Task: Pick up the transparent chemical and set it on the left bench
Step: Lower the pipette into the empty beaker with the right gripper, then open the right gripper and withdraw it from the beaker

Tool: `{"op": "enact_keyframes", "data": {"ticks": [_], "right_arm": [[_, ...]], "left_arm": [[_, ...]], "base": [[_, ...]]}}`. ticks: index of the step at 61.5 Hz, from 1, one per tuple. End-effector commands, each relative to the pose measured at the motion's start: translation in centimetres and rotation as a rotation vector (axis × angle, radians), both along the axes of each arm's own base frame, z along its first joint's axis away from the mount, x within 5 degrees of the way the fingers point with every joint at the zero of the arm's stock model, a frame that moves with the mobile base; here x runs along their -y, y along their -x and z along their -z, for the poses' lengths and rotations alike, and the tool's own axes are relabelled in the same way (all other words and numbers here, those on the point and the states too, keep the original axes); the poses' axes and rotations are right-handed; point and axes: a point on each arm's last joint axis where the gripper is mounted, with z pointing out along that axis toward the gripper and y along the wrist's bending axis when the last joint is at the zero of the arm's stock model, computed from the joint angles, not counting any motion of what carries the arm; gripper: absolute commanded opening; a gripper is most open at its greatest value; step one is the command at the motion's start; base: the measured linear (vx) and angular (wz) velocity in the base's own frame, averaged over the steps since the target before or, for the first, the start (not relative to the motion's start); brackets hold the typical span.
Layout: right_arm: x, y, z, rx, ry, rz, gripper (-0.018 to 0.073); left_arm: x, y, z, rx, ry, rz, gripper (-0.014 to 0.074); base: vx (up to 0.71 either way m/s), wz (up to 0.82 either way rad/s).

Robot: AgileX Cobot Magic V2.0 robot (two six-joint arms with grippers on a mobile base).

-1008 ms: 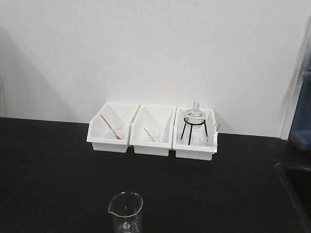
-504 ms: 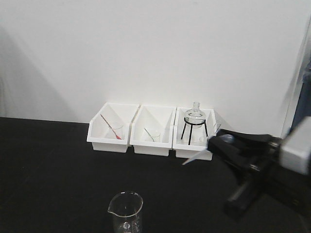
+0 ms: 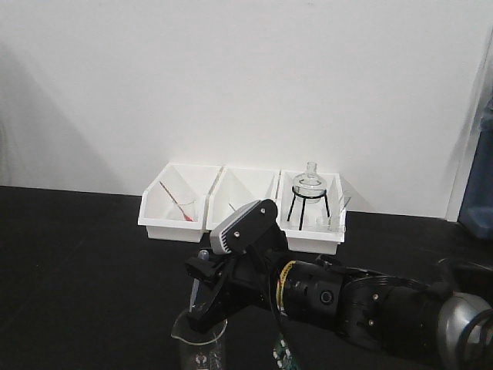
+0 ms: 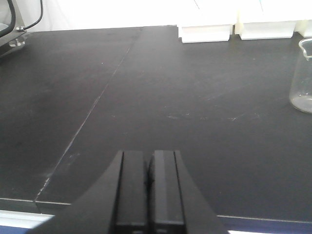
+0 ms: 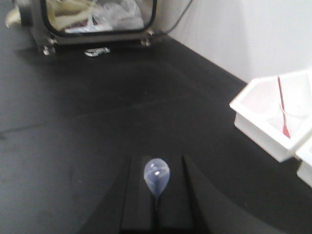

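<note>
The beaker (image 3: pixel 199 343) stands upright on the black worktop (image 3: pixel 77 262) at the bottom edge of the front view, well in front of the three white bins (image 3: pixel 240 206) that sit side by side against the white wall (image 3: pixel 231 77). In the left wrist view the same beaker (image 4: pixel 302 77) shows at the right edge, clear and cut off by the frame, standing free on the worktop (image 4: pixel 146 87).

The right arm (image 3: pixel 339 297) reaches across from the lower right of the front view, and the right gripper (image 3: pixel 202 297) sits directly over the beaker's rim, its tip at or just above the flared lip; whether it touches the glass cannot be told. In the right wrist view the right gripper (image 5: pixel 156 195) has its two dark fingers (image 5: pixel 139 195) pressed together on a pipette (image 5: pixel 156 176), whose pale bluish bulb sticks up between them with a thin stem running down. The beaker itself does not show in that view.

The left gripper (image 4: pixel 148 190) hovers low over the near edge of the worktop with its fingers (image 4: pixel 132 190) together and nothing between them, well apart from the beaker.

The left bin (image 3: pixel 173 204) holds a thin red-tipped rod (image 3: pixel 177 204) leaning across it. The right bin (image 3: pixel 312 220) holds a flask (image 3: pixel 310 183) on a black tripod (image 3: pixel 308 204)
</note>
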Motion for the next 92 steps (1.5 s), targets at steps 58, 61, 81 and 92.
{"op": "enact_keyframes", "data": {"ticks": [58,61,81,92], "right_arm": [[0.4,0.4,-1.4,-0.124,-0.131,0.055,0.0549],[1.1,1.6,-2.7,-0.100,-0.137,0.047,0.0544],[7.9,11.1,-6.8,-0.007,-0.155,0.115,0.0532],[10.0,14.6,-7.6,0.046,-0.190,0.111,0.0532]], "left_arm": [[0.0,0.1,-0.3,0.081,0.014,0.001,-0.0003],[0.0,0.1,-0.3,0.081,0.014,0.001,-0.0003],[0.0,0.1,-0.3,0.081,0.014,0.001,-0.0003],[0.0,0.1,-0.3,0.081,0.014,0.001,-0.0003]], "base": [[0.00,0.00],[0.00,0.00],[0.00,0.00],[0.00,0.00]]}}
